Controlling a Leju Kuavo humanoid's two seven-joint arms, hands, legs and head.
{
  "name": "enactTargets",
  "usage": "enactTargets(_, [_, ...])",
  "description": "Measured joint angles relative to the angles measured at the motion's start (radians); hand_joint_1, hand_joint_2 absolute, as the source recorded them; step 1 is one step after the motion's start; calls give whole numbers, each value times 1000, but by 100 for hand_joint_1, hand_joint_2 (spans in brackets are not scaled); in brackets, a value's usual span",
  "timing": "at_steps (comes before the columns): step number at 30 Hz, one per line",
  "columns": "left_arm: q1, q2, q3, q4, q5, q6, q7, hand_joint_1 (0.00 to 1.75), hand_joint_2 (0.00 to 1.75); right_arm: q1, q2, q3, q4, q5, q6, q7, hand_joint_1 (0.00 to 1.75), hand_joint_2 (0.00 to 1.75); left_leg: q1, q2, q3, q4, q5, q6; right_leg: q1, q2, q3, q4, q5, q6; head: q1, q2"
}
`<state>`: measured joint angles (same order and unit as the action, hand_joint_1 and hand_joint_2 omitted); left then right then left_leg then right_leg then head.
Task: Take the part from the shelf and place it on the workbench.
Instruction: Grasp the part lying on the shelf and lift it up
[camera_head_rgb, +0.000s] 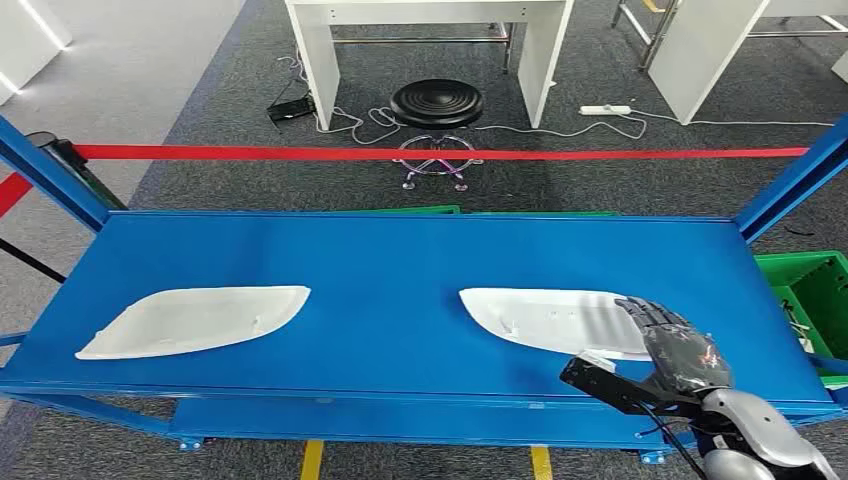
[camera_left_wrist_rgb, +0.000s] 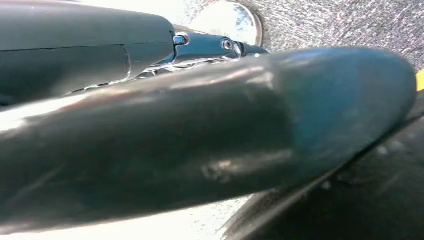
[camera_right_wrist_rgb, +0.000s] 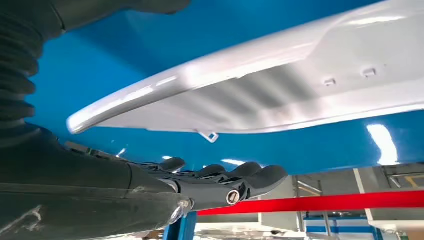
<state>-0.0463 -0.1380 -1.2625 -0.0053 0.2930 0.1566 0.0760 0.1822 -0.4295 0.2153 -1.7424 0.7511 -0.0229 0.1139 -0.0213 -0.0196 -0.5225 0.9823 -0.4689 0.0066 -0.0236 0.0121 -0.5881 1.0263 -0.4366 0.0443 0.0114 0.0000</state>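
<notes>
Two white moulded parts lie flat on the blue shelf top (camera_head_rgb: 400, 255). The left part (camera_head_rgb: 195, 320) lies alone at the left. Above the right end of the right part (camera_head_rgb: 545, 318) hovers my right hand (camera_head_rgb: 675, 350), fingers stretched out and holding nothing. In the right wrist view the same part (camera_right_wrist_rgb: 280, 95) lies on the blue surface (camera_right_wrist_rgb: 100, 55), and the hand's dark fingers (camera_right_wrist_rgb: 220, 181) extend just short of its edge, with a gap between them. My left hand (camera_left_wrist_rgb: 200, 45) shows very close and dark in the left wrist view; how its fingers lie is unclear.
Blue uprights (camera_head_rgb: 50, 175) (camera_head_rgb: 795, 180) stand at the shelf's two far corners. A red tape (camera_head_rgb: 400, 153) runs behind the shelf. A green bin (camera_head_rgb: 815, 290) sits at the right. Beyond are a black stool (camera_head_rgb: 436, 103), white tables and floor cables.
</notes>
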Motion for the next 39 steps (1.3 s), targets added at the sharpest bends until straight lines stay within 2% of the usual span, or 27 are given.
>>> enactTargets(1, [2,4,1,0,-1,-4,-19,0,0,-4,3,3,9,5,2,3,18,175,0,0,0,0,0,0,0,0,0,0,0,0,0,0])
enactTargets(4, [7,13,2,0,-11,-24,-95,0,0,-27,22,24,55,31,8,24,144,175,1,1,0,0,0,0,1,0,0,0,0,0,-1,0])
enactTargets(5, [9,11,2,0,-16,-30,-111,0,0,-39,31,35,80,44,6,33,175,175,1,1,0,0,0,0,1,1,0,0,0,0,-1,0])
enactTargets(10, [17,3,2,0,-21,-35,-123,0,0,-92,70,79,191,83,-28,46,175,175,3,2,2,0,0,-1,3,1,2,-2,0,0,-1,0])
enactTargets(15, [19,2,2,0,-21,-33,-123,0,0,-113,85,99,237,84,-43,46,175,175,4,2,5,0,-1,-1,4,2,6,-3,0,0,-1,0])
enactTargets(37, [20,1,10,0,-36,-35,-116,0,0,-124,92,112,243,84,-61,56,175,175,4,2,11,0,-1,-1,5,2,11,-4,1,-1,-1,0])
enactTargets(39, [20,2,12,0,-36,-39,-123,0,87,-119,92,112,237,84,-64,57,175,175,5,2,10,0,-1,-1,5,2,11,-4,1,-1,-1,0])
